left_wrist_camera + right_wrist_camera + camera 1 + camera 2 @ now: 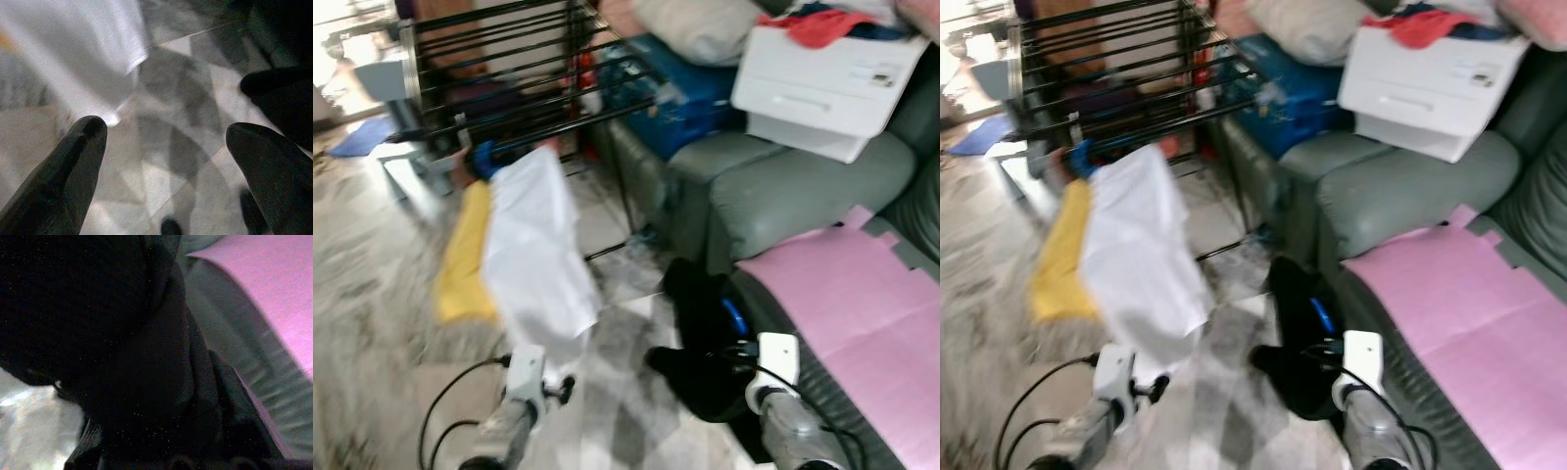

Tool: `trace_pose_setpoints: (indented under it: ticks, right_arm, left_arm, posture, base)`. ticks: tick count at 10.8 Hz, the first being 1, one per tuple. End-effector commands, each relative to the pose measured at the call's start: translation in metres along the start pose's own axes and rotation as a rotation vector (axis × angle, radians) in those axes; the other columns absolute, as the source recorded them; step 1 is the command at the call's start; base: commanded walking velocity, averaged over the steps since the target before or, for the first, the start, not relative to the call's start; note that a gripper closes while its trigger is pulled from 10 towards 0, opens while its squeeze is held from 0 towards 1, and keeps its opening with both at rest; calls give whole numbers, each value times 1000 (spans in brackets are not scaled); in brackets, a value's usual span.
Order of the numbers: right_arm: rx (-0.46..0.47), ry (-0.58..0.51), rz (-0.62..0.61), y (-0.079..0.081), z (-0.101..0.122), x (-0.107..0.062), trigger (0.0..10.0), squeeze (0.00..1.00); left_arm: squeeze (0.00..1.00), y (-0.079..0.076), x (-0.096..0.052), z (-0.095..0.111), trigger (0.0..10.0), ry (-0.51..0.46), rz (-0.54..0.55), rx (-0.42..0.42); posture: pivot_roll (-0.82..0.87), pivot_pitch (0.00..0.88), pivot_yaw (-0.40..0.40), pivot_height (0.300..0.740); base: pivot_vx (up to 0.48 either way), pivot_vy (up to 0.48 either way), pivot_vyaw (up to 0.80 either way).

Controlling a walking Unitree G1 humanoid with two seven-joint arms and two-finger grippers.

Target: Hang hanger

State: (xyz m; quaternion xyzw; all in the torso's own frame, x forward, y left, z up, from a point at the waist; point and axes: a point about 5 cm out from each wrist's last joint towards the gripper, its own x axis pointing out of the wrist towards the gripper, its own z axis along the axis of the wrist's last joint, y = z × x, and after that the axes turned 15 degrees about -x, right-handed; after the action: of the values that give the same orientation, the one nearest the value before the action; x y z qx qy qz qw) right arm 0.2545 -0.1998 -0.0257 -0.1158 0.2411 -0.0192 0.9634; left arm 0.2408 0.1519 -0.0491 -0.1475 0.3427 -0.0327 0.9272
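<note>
On the left side of the room, one black drying rack point(524, 73) stands on the grey tiled floor point(372, 245). Two cloths hang from its front bar, side by side and touching. One is a yellow cloth point(465, 259) and one is a white cloth point(538, 255). A bit of blue hanger point(484, 157) shows at the bar, just above the yellow cloth. The head views are blurry, so I cannot tell its shape well.

Below the white cloth is the left arm. In the left wrist view the left pincer point(164, 147) has its two black fingers point(73, 161) wide apart, with nothing between them. The white cloth hangs just beyond the fingertips, over the floor tiles.

To the right, one black cloth point(700, 338) hangs in front of the right arm, beside the sofa. A small blue thing point(734, 315) pokes out of it; I cannot tell what it is. The right wrist view is dark and full of black cloth point(122, 357), so I cannot tell how the right pincer stands.

Farther right is one grey sofa point(783, 191). One pink mat point(847, 294) lies on its seat. One white storage box sits on its arm, with red clothes point(822, 24) on top.
</note>
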Motion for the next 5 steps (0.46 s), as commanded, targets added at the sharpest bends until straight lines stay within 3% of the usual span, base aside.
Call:
trace_pose_setpoints:
  ticks: [1, 4, 5]
  right_arm:
    - [-15, -73, -17, -5, 14, 3, 10000, 0]
    - [-72, -126, 56, 5, 25, 5, 10000, 0]
    - [-71, -128, 60, 6, 26, 5, 10000, 0]
  left_arm:
    - [0, -2, 0, -4, 10000, 11, 0, 2]
    - [0, -3, 0, -6, 10000, 15, 15, 14]
    - [0, -2, -1, -7, 10000, 20, 22, 15]
  posture:
    - [-158, 29, 96, 740]
    - [-160, 18, 88, 740]
    - [-158, 11, 86, 740]
  base:
    - [379, 0, 0]
    - [376, 0, 0]
    - [375, 0, 800]
